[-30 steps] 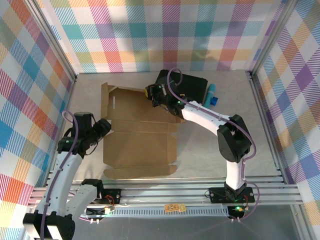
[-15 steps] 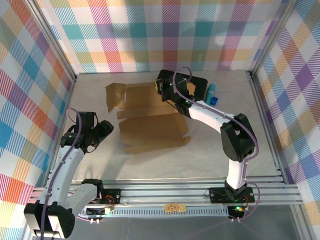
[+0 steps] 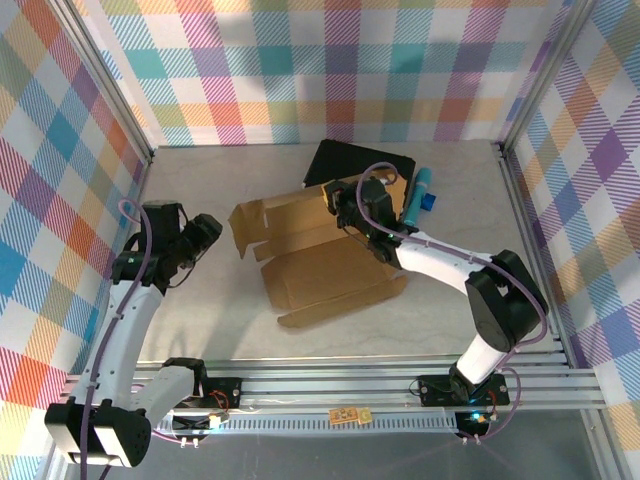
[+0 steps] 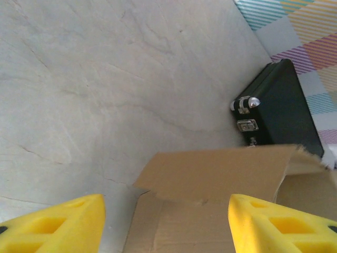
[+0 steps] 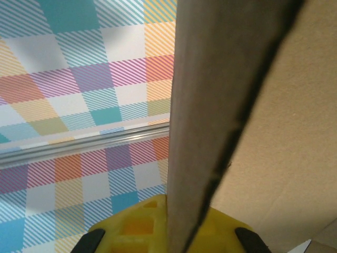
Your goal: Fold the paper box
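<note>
One brown cardboard box [image 3: 330, 265], partly folded, sits near the middle of the grey table [image 3: 200, 320]. Its near panel lies flat and angled toward the right, while the far panel and a flap on the left stand raised off the surface.

The right gripper [image 3: 342, 203] is clamped on the top edge of the raised far panel. In the right wrist view, the panel's cut edge [image 5: 210, 105] runs straight up out of the yellow fingers [image 5: 131, 229], which are closed tight around it. Plaid wall and a strip of metal rail show behind it.

The left gripper [image 3: 208, 232] hangs over bare table to the left of the box, clear of it and holding nothing. Its jaws are part open. In the left wrist view, the two yellow fingertips [image 4: 58, 221] frame the raised flap [image 4: 221, 174] ahead, with a gap of table between them and the cardboard.

Behind the box, against the far end of the table, lies a black case [image 3: 360, 165] with the cardboard's far edge overlapping its near side. Its metal latches [image 4: 246, 105] catch the light in the left wrist view. A blue tube [image 3: 422, 185] lies just to the right of the case; what it is cannot be made out.

Plaid walls [image 3: 300, 70] in many colours close in the workspace on three sides.
</note>
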